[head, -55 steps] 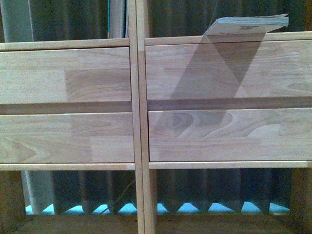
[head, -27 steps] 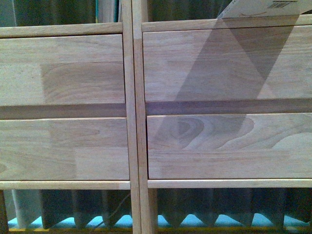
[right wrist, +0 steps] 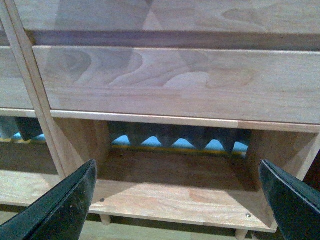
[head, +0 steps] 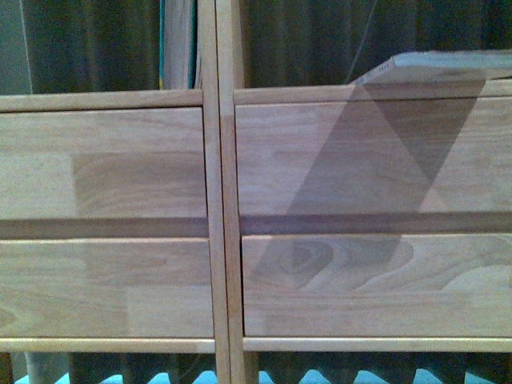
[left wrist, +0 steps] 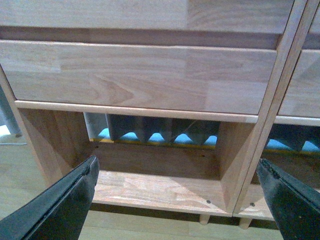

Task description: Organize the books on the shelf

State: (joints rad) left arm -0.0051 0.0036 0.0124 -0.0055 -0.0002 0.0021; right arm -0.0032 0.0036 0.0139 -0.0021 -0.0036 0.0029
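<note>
Teal book (head: 178,44): upper left of the front frame, standing upright in the L column of the shelf (head: 216,200). It is pressed to the centre upright, w/ pale page edges facing the camera and a thin teal cover line on its L side. Its top is cut by the frame edge.

Thin pale book (head: 448,66): upper right of the front frame, lying flat on the board above the R top drawer, w/ its near part sticking out past the board's front edge. Cover not readable from here. It throws a grey angular shadow down over both R drawer fronts.

Four plain drawer fronts (head: 104,164) fill the middle of the frame, 2 per column. A dark curtain (head: 320,40) hangs behind the open compts. At the bottom edge of the frame a turquoise strip (head: 120,378) shows under the curtain hem.

Left gripper (left wrist: 177,161): jaws wide apart, nothing btw them. It faces the bottom compt. of one column, and a peg leg (left wrist: 204,219) and the wood floor (left wrist: 140,231) are seen under it.

Right gripper (right wrist: 177,162): jaws also wide apart, holding nothing. It faces the bottom compt. of a column, below a drawer front that carries the grey shadow.

Neither gripper touches the shelf or a book.
</note>
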